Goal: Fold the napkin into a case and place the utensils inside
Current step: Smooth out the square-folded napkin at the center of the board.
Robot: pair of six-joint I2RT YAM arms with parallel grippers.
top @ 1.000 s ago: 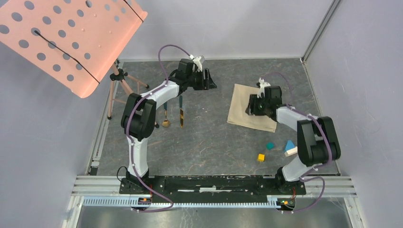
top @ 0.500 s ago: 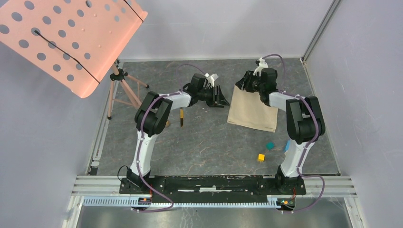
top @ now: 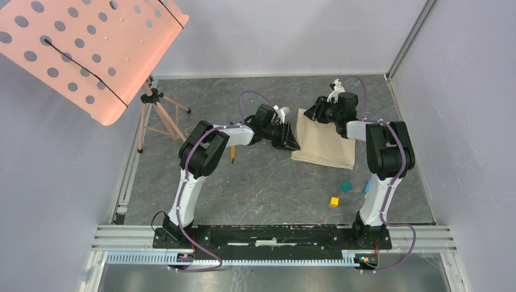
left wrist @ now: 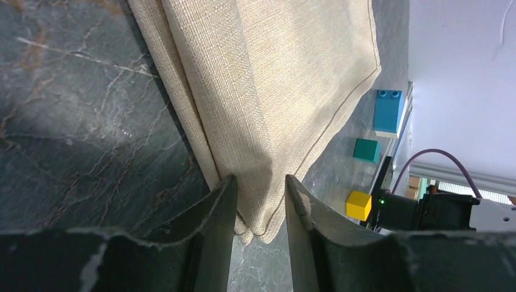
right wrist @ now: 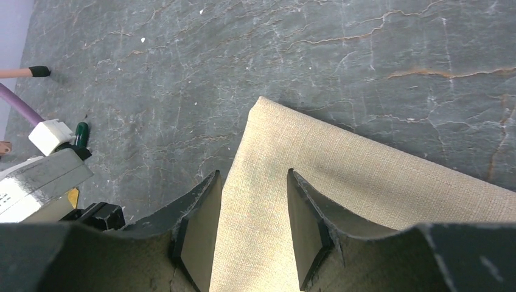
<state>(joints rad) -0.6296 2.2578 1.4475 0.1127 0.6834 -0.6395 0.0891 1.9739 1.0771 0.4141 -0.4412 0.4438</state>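
The folded napkin [top: 322, 141] is laid flat on the bench [top: 255, 182], with the left gripper [left wrist: 258, 185] set at its near left corner and the right gripper [right wrist: 252, 182] at its far left corner, both narrowly parted with nothing clasped, and the knife [top: 232, 155] is seen well to the napkin's left.

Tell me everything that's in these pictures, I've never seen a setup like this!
napkin: one, beige, on the table's far right part
gold utensil: one showing, gold, left of the napkin, partly covered
yellow cube: one, yellow, nearer than the napkin
teal cube: one, teal, just beyond the yellow cube
blue block: one, blue, beside the teal cube
perforated panel: one, salmon pink, upper left, on a tripod
table: one, dark grey marbled
arms: two, white and black; left arm, right arm
left jaws: open, at the napkin's left edge
right jaws: open, over the napkin's far left corner
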